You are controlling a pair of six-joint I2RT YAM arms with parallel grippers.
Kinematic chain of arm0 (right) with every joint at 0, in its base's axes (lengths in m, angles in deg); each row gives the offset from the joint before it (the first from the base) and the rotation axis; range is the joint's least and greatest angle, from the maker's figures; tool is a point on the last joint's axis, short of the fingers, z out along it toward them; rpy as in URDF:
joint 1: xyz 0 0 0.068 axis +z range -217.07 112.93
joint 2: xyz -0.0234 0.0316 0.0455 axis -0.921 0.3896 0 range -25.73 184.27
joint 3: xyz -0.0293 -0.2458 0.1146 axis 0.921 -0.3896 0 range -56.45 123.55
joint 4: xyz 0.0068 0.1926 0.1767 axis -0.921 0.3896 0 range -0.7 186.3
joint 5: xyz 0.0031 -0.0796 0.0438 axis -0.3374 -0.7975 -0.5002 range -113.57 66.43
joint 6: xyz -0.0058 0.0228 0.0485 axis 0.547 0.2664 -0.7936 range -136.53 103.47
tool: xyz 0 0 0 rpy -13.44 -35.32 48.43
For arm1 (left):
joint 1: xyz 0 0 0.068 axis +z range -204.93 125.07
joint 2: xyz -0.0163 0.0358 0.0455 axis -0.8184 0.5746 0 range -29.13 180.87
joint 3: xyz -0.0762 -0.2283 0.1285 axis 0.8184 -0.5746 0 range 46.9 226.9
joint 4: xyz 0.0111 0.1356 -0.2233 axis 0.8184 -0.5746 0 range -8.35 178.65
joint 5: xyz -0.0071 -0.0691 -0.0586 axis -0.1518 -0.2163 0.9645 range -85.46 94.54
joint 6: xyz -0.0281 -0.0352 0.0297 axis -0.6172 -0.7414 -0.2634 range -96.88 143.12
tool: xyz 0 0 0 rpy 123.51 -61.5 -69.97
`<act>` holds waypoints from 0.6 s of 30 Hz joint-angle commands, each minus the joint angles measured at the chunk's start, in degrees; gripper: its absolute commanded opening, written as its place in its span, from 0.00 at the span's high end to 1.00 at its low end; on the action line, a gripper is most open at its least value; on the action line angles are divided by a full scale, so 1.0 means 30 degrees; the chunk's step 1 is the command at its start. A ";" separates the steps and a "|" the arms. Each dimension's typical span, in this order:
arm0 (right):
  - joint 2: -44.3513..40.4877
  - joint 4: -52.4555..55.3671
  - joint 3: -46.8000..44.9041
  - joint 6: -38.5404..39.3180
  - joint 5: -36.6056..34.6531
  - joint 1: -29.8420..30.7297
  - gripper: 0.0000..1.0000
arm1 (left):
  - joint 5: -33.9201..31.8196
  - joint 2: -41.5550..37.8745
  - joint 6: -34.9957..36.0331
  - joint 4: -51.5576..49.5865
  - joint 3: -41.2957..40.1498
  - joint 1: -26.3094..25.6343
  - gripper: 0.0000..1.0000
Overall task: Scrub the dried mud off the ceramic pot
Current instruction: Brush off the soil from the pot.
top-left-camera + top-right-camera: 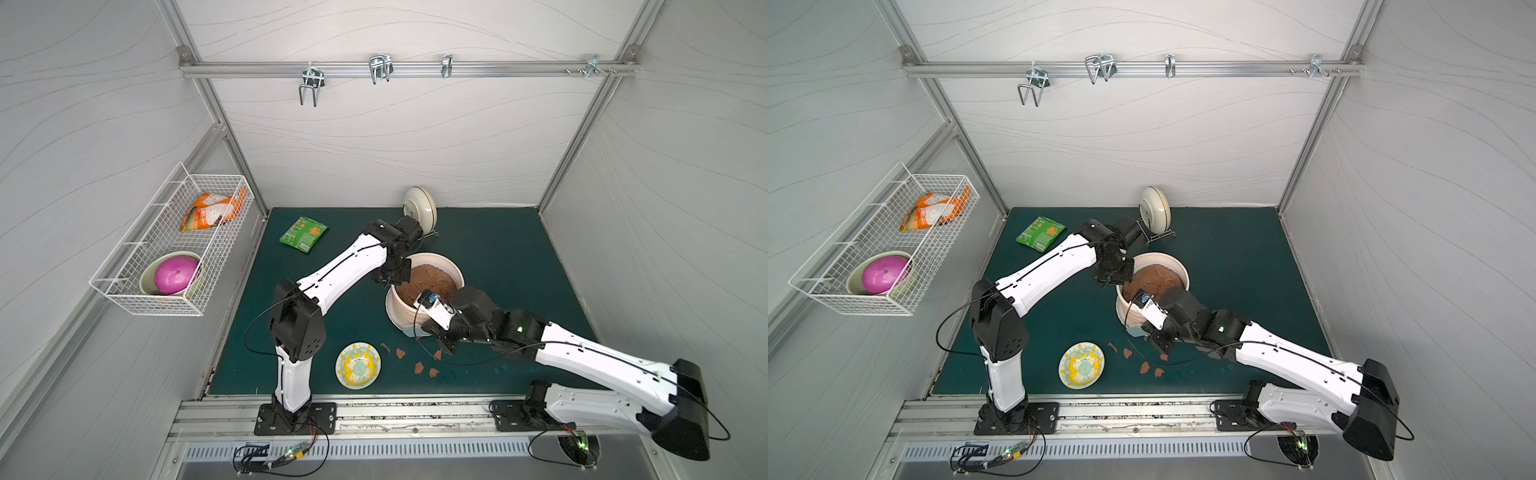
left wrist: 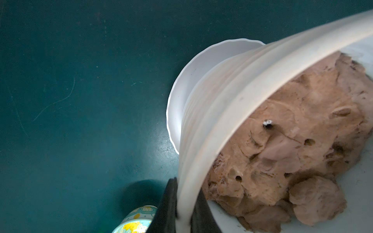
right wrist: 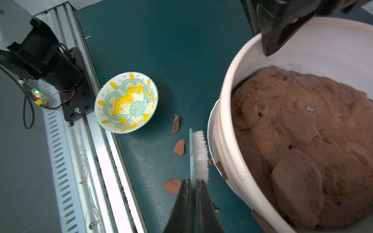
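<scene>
Nearest the front rail, a yellow-patterned plate (image 1: pixel 358 365) sits on the green desk (image 1: pixel 498 257), with several flakes of dried mud (image 3: pixel 179 147) scattered just beside it on the right arm's side. Over those flakes the right gripper (image 3: pixel 192 181) is pressed together on the pale blue handle of a brush (image 3: pixel 199 153). Its white bristles face the lower outer wall of the ceramic pot (image 3: pixel 228 84); whether they touch it cannot be told. One more reddish patch (image 3: pixel 221 170) clings to the pot's ribbed wall close to the bristles. The pot stands mid-desk on a white saucer (image 2: pixel 181 96) and holds a lumpy brown mass (image 1: pixel 428 282). Farther back, on the rim's left side, the left gripper (image 2: pixel 185 193) pinches the pot's wall, one finger outside and one inside. Beyond lie a green packet (image 1: pixel 303 233) and a cream dish (image 1: pixel 420 205) upright in a wire stand. A wire basket (image 1: pixel 137 300) on the left wall holds an orange packet and a bowl with a pink ball.
</scene>
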 commanded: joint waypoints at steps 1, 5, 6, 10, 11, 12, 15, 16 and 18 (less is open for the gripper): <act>0.0787 -0.1374 0.0554 0.1347 -0.2201 0.0440 1.00 | 0.0312 0.1173 0.1995 0.1093 0.0754 -0.0096 0.95; 0.1606 -0.1243 0.0632 0.2467 -0.4324 0.0781 1.00 | 0.0285 0.1334 0.2244 0.0836 0.1009 -0.0086 0.95; 0.1748 -0.1009 0.0661 0.2603 -0.4718 0.0828 1.00 | 0.0127 0.1313 0.2332 0.0819 0.1024 -0.0075 0.95; 0.1751 0.0228 0.0696 0.2813 -0.6223 0.1072 1.00 | -0.0432 0.1275 0.2685 0.0685 0.1089 -0.0045 0.95; 0.1542 0.0534 0.0676 0.2764 -0.6369 0.1080 1.00 | -0.0439 0.1258 0.2772 0.0686 0.1096 -0.0019 0.95; 0.1366 0.0792 0.0615 0.2659 -0.6464 0.1070 1.00 | -0.0443 0.1249 0.2856 0.0687 0.1119 -0.0016 0.95; 0.0821 0.1761 0.0529 0.2210 -0.6292 0.1062 1.00 | -0.0509 0.1265 0.3058 0.0704 0.1152 0.0016 0.95; 0.0606 0.2058 0.0476 0.2036 -0.6062 0.1057 1.00 | -0.0518 0.1283 0.3086 0.0714 0.1151 0.0014 0.95; 0.0205 0.2540 0.0387 0.1722 -0.5346 0.1043 1.00 | -0.0415 0.1317 0.3163 0.0716 0.1155 0.0036 0.95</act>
